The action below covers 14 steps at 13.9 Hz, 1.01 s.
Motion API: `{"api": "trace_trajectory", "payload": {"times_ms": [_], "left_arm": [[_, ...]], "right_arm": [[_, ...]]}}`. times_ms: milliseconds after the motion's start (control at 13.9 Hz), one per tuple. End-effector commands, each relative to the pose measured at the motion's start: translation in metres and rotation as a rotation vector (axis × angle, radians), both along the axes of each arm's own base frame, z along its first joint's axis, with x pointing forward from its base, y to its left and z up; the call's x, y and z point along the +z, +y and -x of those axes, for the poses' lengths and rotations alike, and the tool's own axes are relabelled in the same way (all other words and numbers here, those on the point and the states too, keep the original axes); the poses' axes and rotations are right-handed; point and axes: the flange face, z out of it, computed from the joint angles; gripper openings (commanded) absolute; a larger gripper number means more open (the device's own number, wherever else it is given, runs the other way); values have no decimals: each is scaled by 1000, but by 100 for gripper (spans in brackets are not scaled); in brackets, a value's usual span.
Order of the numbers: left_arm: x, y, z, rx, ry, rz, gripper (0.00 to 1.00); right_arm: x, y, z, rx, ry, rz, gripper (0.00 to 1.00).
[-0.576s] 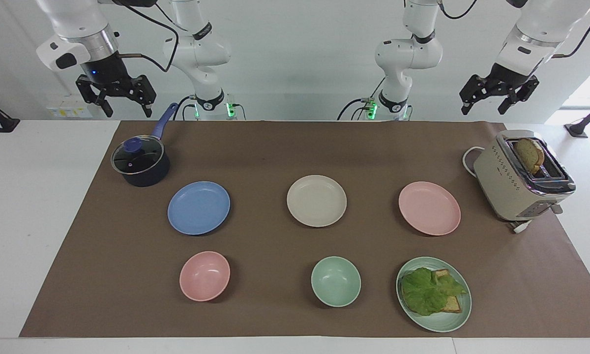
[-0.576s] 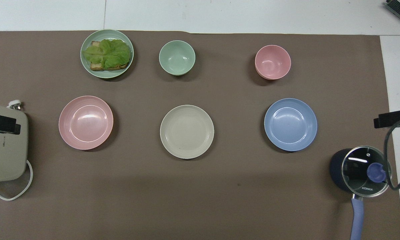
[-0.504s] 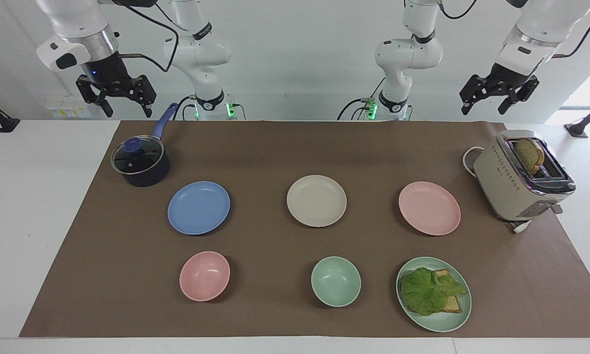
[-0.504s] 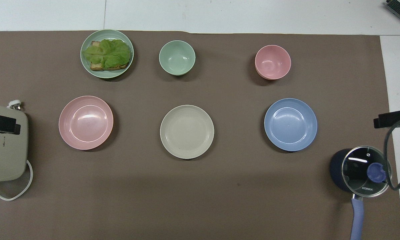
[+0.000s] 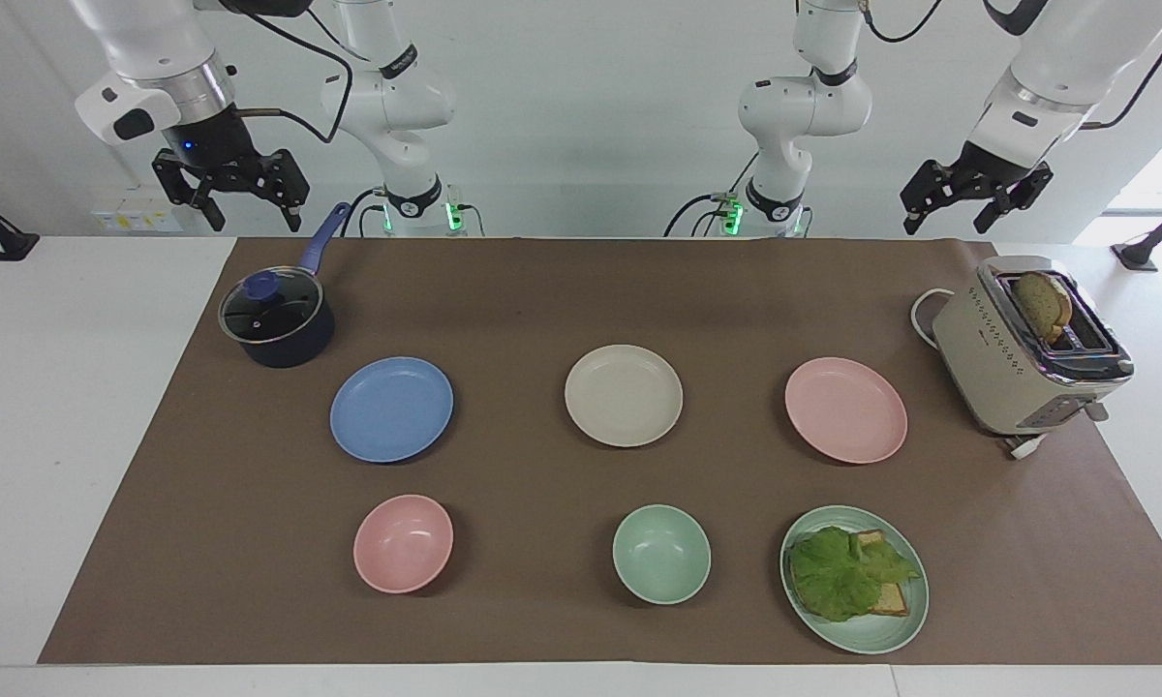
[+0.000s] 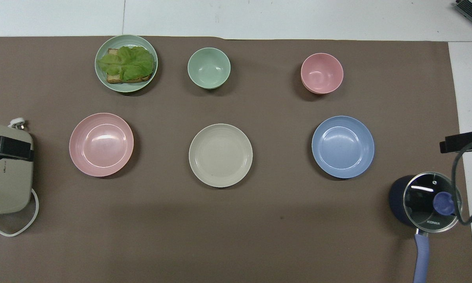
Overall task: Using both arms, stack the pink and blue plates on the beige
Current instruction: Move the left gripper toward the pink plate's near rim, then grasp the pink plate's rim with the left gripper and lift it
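I see both claws raised with fingers spread, left claw (image 5: pixel 963 198) above the toaster (image 5: pixel 1026 348), right claw (image 5: pixel 242 198) above the saucepan (image 5: pixel 276 324), while the beige plate (image 5: pixel 624 395) lies between pink plate (image 5: pixel 845 409) and blue plate (image 5: pixel 391 409) on the counter (image 5: pixel 542 290)

Bright, even light is falling from above, leaving only soft, short shadows beside each dish on the brown mat (image 5: pixel 542 290). Glare is showing on the pot's glass lid (image 6: pixel 426 200) and faintly inside the pink plate (image 6: pixel 101 144). Both views are staying sharp, with no visible blur.
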Motion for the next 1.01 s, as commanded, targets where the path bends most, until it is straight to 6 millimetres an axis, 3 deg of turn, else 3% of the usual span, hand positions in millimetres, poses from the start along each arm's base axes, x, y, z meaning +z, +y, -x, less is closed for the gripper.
{"api": "trace_trajectory", "payload": {"times_ms": [0,432,647,935], "left_arm": [[-53,2,-1,15,-17,10,100],[-154,33,-16,70,-19,8,100],[-221,40,-36,71,28,5,100],[-267,43,-49,72,28,2,100]], "right_arm": [[2,-1,5,-13,-13,-4,100],[1,-1,6,-11,-7,-8,100],[0,-4,7,-13,3,-8,100],[0,-6,8,-16,6,-8,100]]}}
